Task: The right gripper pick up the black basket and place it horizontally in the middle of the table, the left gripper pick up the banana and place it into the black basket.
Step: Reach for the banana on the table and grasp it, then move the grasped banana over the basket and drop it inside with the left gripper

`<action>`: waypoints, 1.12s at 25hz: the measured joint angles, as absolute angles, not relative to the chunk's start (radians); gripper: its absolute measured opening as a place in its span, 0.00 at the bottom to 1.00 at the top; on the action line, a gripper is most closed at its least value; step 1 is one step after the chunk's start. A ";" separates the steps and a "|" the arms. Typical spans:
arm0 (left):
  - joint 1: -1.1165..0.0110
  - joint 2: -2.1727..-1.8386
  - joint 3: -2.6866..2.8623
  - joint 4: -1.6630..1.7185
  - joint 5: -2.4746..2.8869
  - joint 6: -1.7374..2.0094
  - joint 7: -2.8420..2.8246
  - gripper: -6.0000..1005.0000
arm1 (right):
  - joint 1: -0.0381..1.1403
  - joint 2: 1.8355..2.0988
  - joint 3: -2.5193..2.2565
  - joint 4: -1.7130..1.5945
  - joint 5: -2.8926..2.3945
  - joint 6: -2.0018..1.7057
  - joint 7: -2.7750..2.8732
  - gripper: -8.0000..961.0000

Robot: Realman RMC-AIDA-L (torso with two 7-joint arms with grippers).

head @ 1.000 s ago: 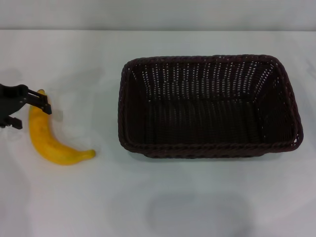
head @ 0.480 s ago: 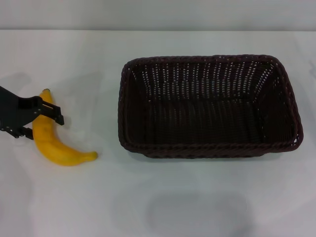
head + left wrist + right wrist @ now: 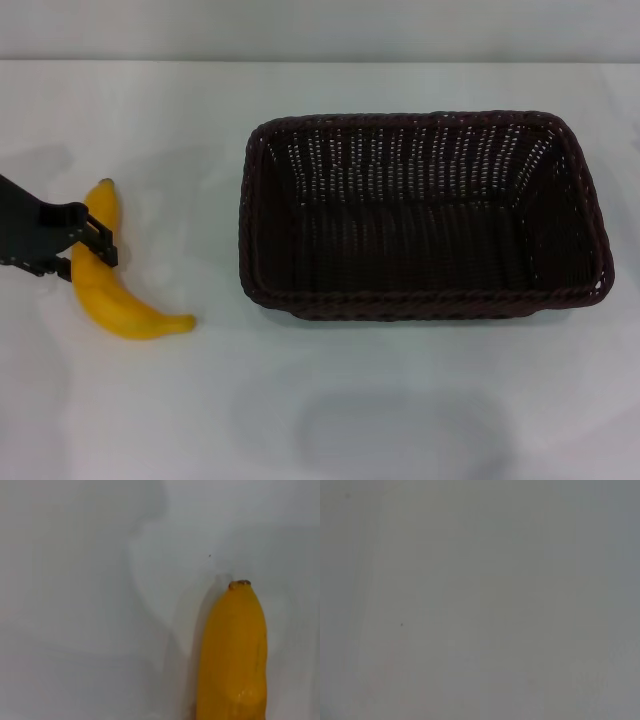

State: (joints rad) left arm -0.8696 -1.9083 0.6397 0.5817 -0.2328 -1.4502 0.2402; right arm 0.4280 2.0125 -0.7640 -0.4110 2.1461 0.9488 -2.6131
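Reaching in from the left edge of the head view, the left gripper [image 3: 88, 252] is seen as a matte black, angular shape whose fingers are set on either side of the banana [image 3: 105, 285], closing on its upper half. The banana is a smooth, curved yellow fruit lying on the table [image 3: 330, 400], its far tip pointing away from the robot and its near end curling towards the basket. In the left wrist view the banana [image 3: 232, 655] is shown as a glossy, rounded yellow body tapering to a small brownish tip, with a soft shadow cast beside it on the plain white surface.

The black basket [image 3: 420, 300] is placed well apart from the banana, on the banana's right, with its long side running across the table near the middle. It is made of dark brown-black woven wicker, rectangular with rounded corners, and is finished with a braided rim; its side walls are pierced by rows of small slots through which light is seen. Its inside is seen to hold nothing.

The right gripper is shown in none of the views; only a flat grey surface is given by the right wrist camera.
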 joint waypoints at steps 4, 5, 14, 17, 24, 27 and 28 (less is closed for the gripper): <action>-0.885 -1.908 0.673 0.584 -0.240 -1.434 0.252 0.57 | 0.428 2.013 -0.764 -0.411 2.146 0.948 -2.613 0.89; -0.888 -1.906 0.671 0.595 -0.249 -1.432 0.260 0.55 | 0.428 2.013 -0.764 -0.411 2.146 0.947 -2.613 0.89; -0.826 -1.843 0.663 0.869 -0.649 -1.604 0.431 0.52 | 0.419 2.013 -0.764 -0.413 2.164 0.951 -2.608 0.89; -0.806 -1.814 0.663 0.903 -0.840 -1.679 0.510 0.52 | 0.417 2.012 -0.764 -0.418 2.166 0.954 -2.608 0.89; -0.853 -1.835 0.700 0.801 -1.045 -1.766 0.715 0.52 | 0.423 2.013 -0.764 -0.421 2.167 0.959 -2.607 0.89; -0.896 -1.850 0.778 0.741 -1.043 -1.769 0.767 0.52 | 0.424 2.013 -0.764 -0.423 2.168 0.969 -2.606 0.89; -0.908 -1.859 0.810 0.732 -1.043 -1.766 0.781 0.52 | 0.424 2.013 -0.765 -0.423 2.169 0.974 -2.605 0.89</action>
State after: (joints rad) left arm -0.9084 -1.8592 0.8096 0.7323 -1.0435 -1.7658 0.7811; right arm 0.4243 2.0126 -0.7648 -0.4234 2.1686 0.9736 -2.6052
